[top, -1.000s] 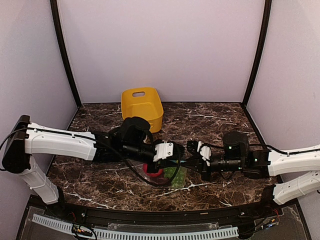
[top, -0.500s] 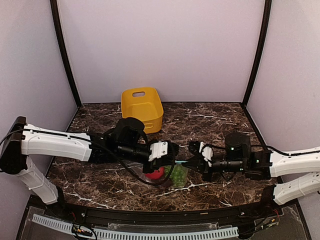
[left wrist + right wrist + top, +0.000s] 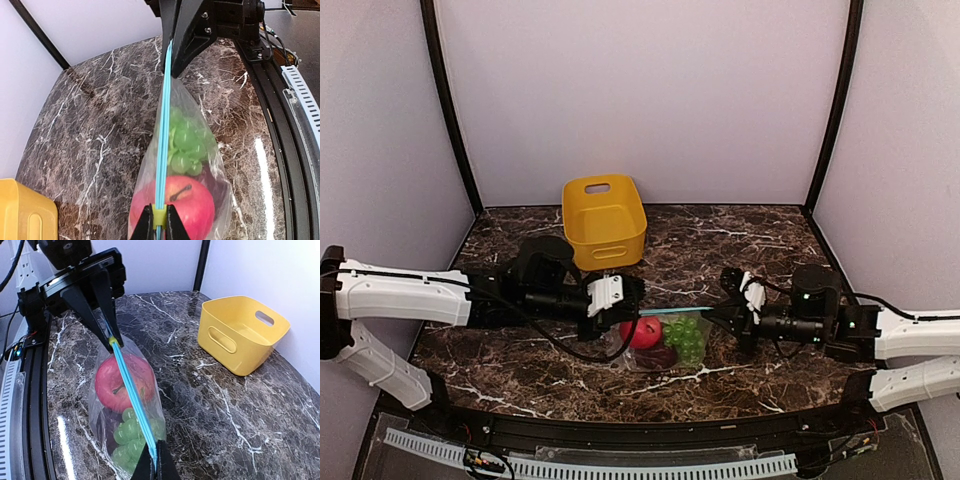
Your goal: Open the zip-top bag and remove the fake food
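The clear zip-top bag (image 3: 665, 345) hangs between my two grippers, its teal zip strip (image 3: 164, 130) pulled taut and straight. My left gripper (image 3: 159, 216) is shut on the small yellow-green slider (image 3: 114, 341) at the strip's left end. At the other end, my right gripper (image 3: 156, 460) is shut on the strip itself. The fake food is inside the bag: a red fruit (image 3: 182, 205) nearest the left gripper, green grapes (image 3: 127, 435) toward the right gripper, and a dark purple piece (image 3: 216, 181) underneath, mostly hidden. The strip looks open along its length.
A yellow plastic bin (image 3: 605, 220) stands behind the bag, toward the back of the dark marble table (image 3: 760, 240). The table's black front rail (image 3: 280, 150) runs close along the near side of the bag. Both arms lie low across the table.
The grippers have drawn apart, left going left and right going right, stretching the zip strip. The bag and its contents now show between them. The left jaws closed tighter.
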